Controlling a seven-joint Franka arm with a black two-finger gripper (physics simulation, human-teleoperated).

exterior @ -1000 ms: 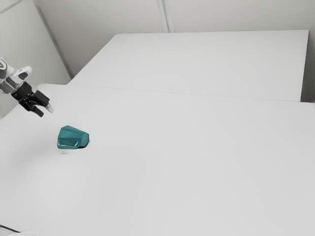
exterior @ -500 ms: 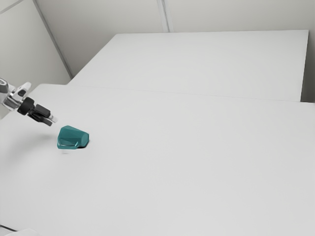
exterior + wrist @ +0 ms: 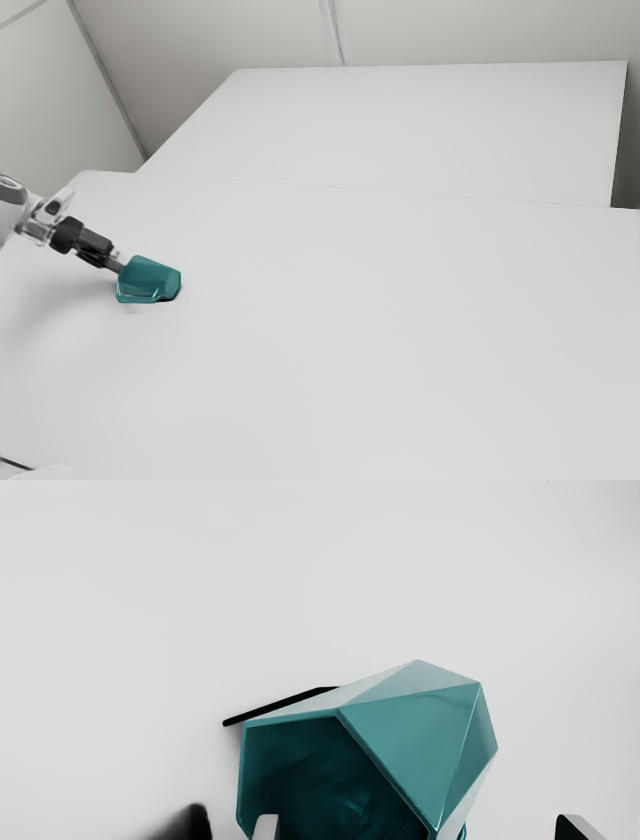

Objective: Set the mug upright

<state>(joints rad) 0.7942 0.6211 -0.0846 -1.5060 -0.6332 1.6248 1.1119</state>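
White table [image 3: 400,340], tipped teal mug [image 3: 152,279], pincer [image 3: 121,263] spread wide

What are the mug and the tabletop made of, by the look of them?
The teal mug looks like glazed ceramic, with crisp facets and glossy highlights along its edges, though hard plastic is possible. The tabletop seems a matte laminate or painted board: plain white, without visible grain.

No legible text, labels, brands, numbers or signs.

bright, diffuse light washes the table [image 3: 400,330], with a faint shadow [image 3: 50,300] near the arm [image 3: 14,212].
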